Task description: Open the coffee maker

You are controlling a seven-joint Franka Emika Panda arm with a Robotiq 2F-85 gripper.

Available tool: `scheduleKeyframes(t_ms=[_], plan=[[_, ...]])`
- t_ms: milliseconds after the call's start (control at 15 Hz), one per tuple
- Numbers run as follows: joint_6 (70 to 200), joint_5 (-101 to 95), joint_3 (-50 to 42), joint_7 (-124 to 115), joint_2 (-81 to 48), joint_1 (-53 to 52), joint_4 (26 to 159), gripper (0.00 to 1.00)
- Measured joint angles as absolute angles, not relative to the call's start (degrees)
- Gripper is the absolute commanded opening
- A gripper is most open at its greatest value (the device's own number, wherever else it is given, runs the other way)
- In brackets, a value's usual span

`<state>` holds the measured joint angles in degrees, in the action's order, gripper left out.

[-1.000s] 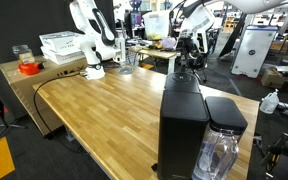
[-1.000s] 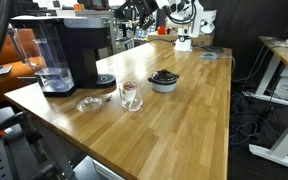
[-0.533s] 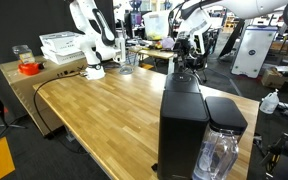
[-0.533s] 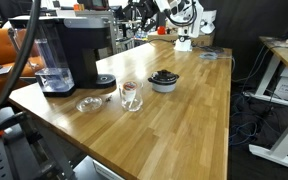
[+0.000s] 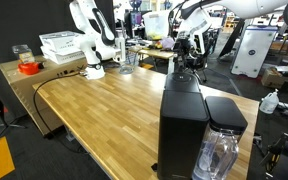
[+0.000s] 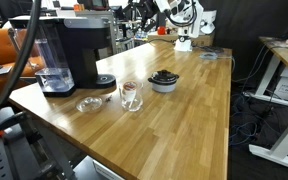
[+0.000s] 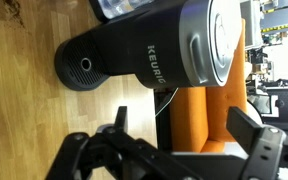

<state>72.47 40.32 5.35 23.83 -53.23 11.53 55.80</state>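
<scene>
Your gripper (image 7: 174, 150) is spread wide with nothing in it. Just ahead of it the coffee maker (image 7: 149, 60) stands on the wooden table (image 7: 24, 100), front towards you. It's likely heavy and rigid, so it won't slide easily, but the smooth plastic looks slippery. Farther on, past the logo, is the lid (image 7: 209, 40), probably hinged: hook its front edge and lift.

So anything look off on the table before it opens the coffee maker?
Nothing stands out: the coffee maker is upright, lid down; glass and bowl sit upright on the table, no spill visible.
</scene>
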Motion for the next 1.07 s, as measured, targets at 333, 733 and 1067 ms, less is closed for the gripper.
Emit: scheduleKeyframes(t_ms=[333, 733, 1067], plan=[[72.4, 40.5, 5.9, 24.2, -53.2, 11.8, 55.8, 0.73], [71.9, 41.8, 7.2, 25.1, -53.7, 12.5, 56.3, 0.42], [71.3, 43.1, 7.3, 26.3, -54.7, 13.2, 56.5, 0.05]])
